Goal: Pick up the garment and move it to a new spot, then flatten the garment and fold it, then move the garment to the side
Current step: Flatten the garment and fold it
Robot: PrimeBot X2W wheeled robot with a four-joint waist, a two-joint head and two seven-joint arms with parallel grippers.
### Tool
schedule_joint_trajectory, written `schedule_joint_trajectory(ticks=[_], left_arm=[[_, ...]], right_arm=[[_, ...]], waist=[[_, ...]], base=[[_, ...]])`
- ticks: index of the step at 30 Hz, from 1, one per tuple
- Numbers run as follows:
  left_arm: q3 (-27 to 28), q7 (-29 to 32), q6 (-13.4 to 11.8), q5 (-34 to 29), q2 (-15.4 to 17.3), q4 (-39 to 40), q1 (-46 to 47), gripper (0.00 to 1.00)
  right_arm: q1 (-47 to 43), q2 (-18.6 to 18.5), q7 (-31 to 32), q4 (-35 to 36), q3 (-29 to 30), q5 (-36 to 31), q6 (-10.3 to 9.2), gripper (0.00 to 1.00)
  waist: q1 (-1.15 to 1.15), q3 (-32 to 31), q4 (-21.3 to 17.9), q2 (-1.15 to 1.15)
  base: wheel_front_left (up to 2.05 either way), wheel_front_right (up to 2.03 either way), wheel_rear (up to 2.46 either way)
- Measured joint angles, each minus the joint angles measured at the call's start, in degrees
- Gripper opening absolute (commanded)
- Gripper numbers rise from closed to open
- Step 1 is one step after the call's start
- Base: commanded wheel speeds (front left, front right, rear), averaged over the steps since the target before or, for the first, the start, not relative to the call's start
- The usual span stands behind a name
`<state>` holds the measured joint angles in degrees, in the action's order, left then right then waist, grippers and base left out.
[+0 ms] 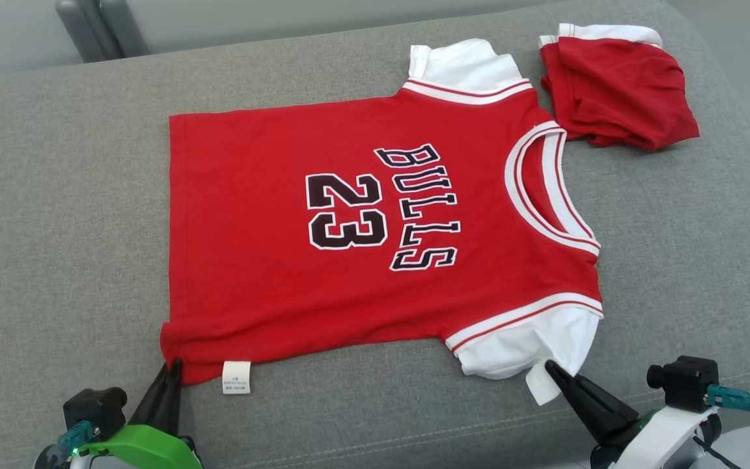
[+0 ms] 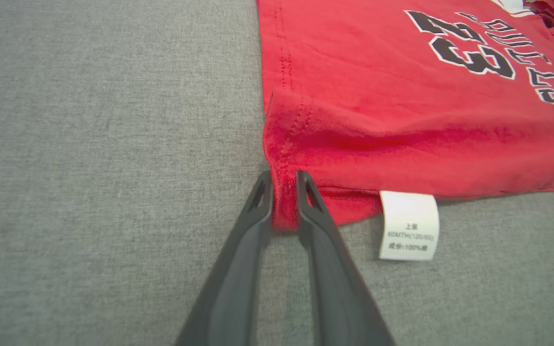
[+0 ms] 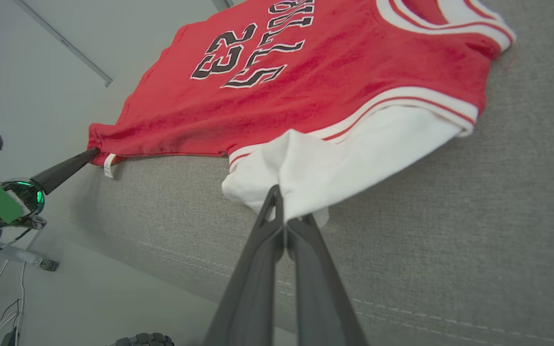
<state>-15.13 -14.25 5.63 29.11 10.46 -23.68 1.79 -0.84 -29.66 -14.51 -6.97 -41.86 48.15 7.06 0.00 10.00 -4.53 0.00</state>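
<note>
At the lower left of the head view, the left end effector points up at the near left corner of the red jersey. In the left wrist view its two dark fingers are nearly pressed together, pinching a small bunch of the red hem corner between their tips. The cloth just above the grip is rumpled into a low ridge. Just to the right of that corner, a white care label hangs out from the side seam and lies flat on the grey couch.

The jersey lies spread face up across the middle of the couch. Its bottom hem is toward the left and its white-trimmed neckline toward the right. The black "23" sits left of the word "BULLS". One white sleeve sticks out on the far edge. The other white sleeve lies on the near edge.

The right end effector reaches in from the lower right. In the right wrist view its fingers are closed tight on the edge of that near sleeve, whose cloth puckers toward the grip.

At the far right, a second red garment with white trim lies folded beside the jersey's collar.
</note>
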Motion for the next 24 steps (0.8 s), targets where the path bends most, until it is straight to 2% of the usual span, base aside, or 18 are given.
schedule_joint_trajectory(ticks=[5, 10, 14, 24], left_arm=[[0.0, 0.0, 0.2, 1.0, 0.0, -0.6, 0.8, 0.00], [0.9, 0.0, 0.7, 1.8, -0.2, 2.0, 0.9, 0.00], [0.6, 0.0, 1.4, 3.3, -0.4, 4.7, 1.4, 0.00], [1.3, 0.0, 1.4, 6.7, 0.6, 7.8, 1.5, 0.00]], right_arm=[[0.4, 0.3, 0.0, 1.6, 0.9, 2.4, 0.00, 0.00], [0.3, 3.5, 0.0, 5.4, 5.1, 10.5, 0.00, 0.00], [-0.2, 4.4, 0.0, 8.3, 7.2, 16.8, 0.00, 0.00], [-0.3, 3.2, 0.0, 9.9, 10.6, 24.2, 0.00, 0.00]], waist=[[0.00, 0.1, 0.0, 0.00], [0.00, 0.0, 0.0, 0.00], [0.00, 0.0, 0.0, 0.00], [0.00, 0.2, 0.4, 0.00]], base=[[0.00, 0.00, 0.00], [0.00, 0.00, 0.00], [0.00, 0.00, 0.00], [0.00, 0.00, 0.00]])
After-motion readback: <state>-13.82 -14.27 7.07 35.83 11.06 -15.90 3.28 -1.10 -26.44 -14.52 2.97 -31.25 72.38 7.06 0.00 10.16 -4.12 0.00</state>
